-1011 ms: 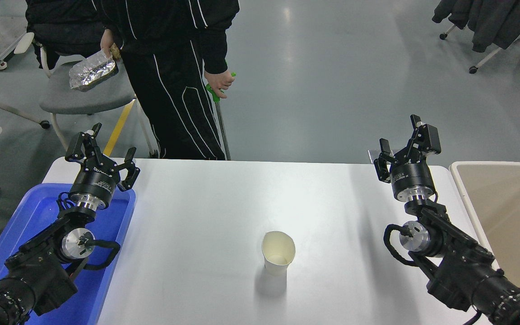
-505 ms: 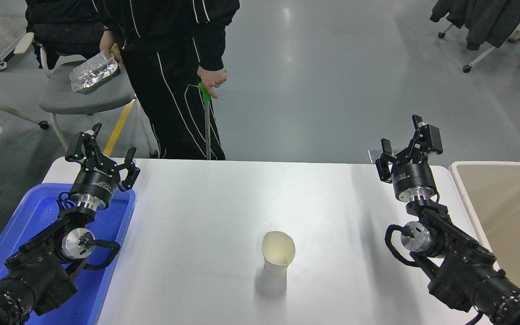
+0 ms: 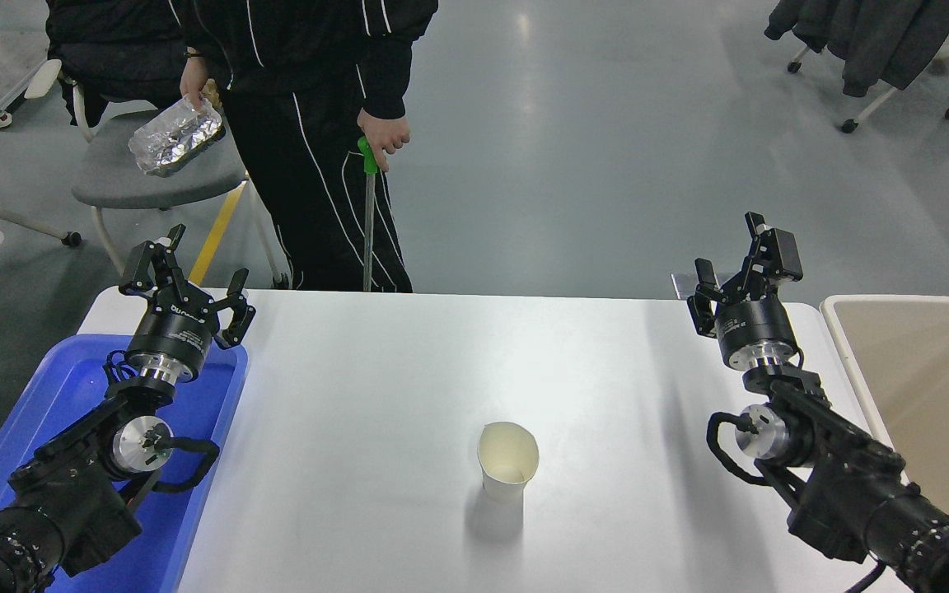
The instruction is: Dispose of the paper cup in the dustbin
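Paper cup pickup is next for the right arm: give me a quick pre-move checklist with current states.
1. Paper cup upright, standing alone on the white table: ok.
2. Right tool open and empty: ok.
3. Path from right tool down to cup free of objects: ok.
4. Dustbin open, at the table's right: ok.
5. Left tool parked over the blue tray: ok.
6. Person at the far side, hands off the table: ok.

My left claw (image 3: 186, 276) sits parked at the lower left, its prongs spread wide, arm angled up from the corner. My right claw (image 3: 742, 268) is raised at the right, prongs apart, holding nothing.
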### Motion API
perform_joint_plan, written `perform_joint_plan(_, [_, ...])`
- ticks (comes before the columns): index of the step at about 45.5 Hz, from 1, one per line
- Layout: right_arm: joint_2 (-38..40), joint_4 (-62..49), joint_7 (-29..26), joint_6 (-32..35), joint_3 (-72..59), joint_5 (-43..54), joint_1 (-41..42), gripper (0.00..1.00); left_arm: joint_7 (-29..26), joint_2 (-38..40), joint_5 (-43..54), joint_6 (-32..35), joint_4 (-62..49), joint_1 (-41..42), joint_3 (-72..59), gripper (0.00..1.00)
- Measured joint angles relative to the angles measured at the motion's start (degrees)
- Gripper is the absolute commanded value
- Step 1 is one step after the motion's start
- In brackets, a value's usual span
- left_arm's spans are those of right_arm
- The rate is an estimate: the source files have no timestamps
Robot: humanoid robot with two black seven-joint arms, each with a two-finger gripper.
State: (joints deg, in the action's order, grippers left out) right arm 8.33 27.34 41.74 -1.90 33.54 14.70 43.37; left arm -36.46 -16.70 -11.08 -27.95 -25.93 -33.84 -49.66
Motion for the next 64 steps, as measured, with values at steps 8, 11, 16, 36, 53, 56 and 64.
perform_joint_plan(8, [-0.16, -3.7, -1.37, -0.08, -11.77, 0.27, 6.85, 0.99, 0.01, 0.0, 0.0, 0.0, 0.0, 0.0, 0.0, 1.0])
perform_joint_plan(11, [-0.2, -4.55, -3.0, 0.02, -17.18, 0.33, 10.05, 0.99, 0.02, 0.0, 0.0, 0.0, 0.0, 0.0, 0.0, 1.0])
perform_joint_plan(16, [-0.25, -5.52, -7.08, 0.61, -27.12, 0.48, 15.66, 0.99, 0.03, 0.0, 0.01, 0.0, 0.0, 0.0, 0.0, 1.0])
perform_joint_plan(36, [-3.55, -3.18, -16.3, 12.12, -66.3, 9.41, 35.95, 0.99, 0.04, 0.0, -0.01, 0.0, 0.0, 0.0, 0.0, 1.0])
perform_joint_plan(53, [-4.14, 14.15, -17.08, 16.58, -78.1, 32.77, 45.54, 0.99, 0.04, 0.0, -0.01, 0.0, 0.01, 0.0, 0.0, 1.0])
perform_joint_plan(56, [-4.27, 17.23, -17.1, 16.84, -79.4, 35.05, 46.43, 0.99, 0.04, 0.0, 0.0, 0.0, 0.01, 0.0, 0.0, 1.0])
perform_joint_plan(64, [-4.67, 24.12, -17.1, 17.23, -81.54, 38.53, 47.63, 0.99, 0.04, 0.0, 0.0, 0.0, 0.01, 0.0, 0.0, 1.0])
